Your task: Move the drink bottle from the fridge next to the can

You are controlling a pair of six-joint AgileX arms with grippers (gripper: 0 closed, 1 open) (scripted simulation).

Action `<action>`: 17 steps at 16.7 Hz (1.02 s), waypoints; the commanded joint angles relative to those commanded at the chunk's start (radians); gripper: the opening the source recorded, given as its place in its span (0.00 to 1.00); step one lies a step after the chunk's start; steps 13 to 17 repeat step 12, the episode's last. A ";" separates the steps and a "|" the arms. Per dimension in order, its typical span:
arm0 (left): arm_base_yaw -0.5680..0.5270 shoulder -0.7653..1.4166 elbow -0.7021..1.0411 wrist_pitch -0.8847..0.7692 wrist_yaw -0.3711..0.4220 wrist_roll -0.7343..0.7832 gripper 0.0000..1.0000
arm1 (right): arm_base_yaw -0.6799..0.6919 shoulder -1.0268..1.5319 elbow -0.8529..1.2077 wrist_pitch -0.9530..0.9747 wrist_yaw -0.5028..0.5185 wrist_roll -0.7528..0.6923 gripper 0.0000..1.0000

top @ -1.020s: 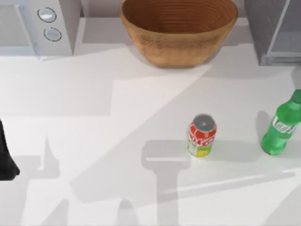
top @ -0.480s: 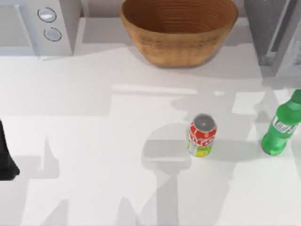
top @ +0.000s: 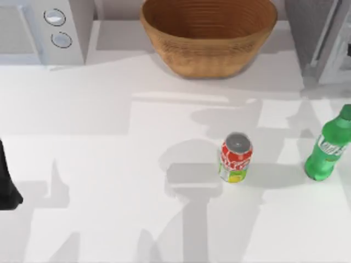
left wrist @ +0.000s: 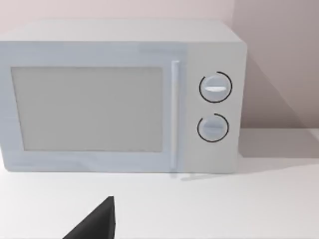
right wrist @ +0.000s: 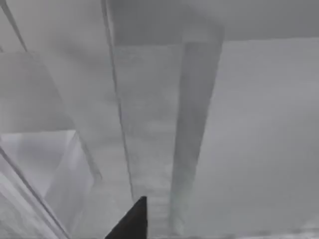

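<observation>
The green drink bottle [top: 328, 147] stands upright on the table near the right edge, with nothing holding it. To its left, a clear gap away, stands the red can [top: 236, 158] with its silver top. The grey fridge [top: 318, 38] sits at the back right, behind the bottle. Its pale door panel [top: 341, 41] is angled close to the cabinet. My right gripper [right wrist: 130, 224] is up against the fridge, and its wrist view looks along grey fridge panels [right wrist: 164, 124] at close range. My left gripper [top: 6, 186] is parked at the table's left edge.
A large woven basket [top: 208, 35] stands at the back centre. A white microwave [top: 44, 30] with two round knobs is at the back left, and it faces the left wrist camera as the microwave [left wrist: 119, 97]. Open tabletop lies between the can and the left arm.
The fridge door has swung inward toward the cabinet, and the shadows on the table have shifted. Bottle, can and left arm have stayed put.
</observation>
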 joint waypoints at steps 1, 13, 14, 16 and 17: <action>0.000 0.000 0.000 0.000 0.000 0.000 1.00 | 0.001 0.028 0.033 -0.006 -0.001 0.001 1.00; 0.000 0.000 0.000 0.000 0.000 0.000 1.00 | 0.001 0.325 0.414 -0.086 0.009 0.000 1.00; 0.000 0.000 0.000 0.000 0.000 0.000 1.00 | 0.001 0.325 0.414 -0.086 0.009 0.000 1.00; 0.000 0.000 0.000 0.000 0.000 0.000 1.00 | 0.001 0.325 0.414 -0.086 0.009 0.000 1.00; 0.000 0.000 0.000 0.000 0.000 0.000 1.00 | 0.001 0.325 0.414 -0.086 0.009 0.000 1.00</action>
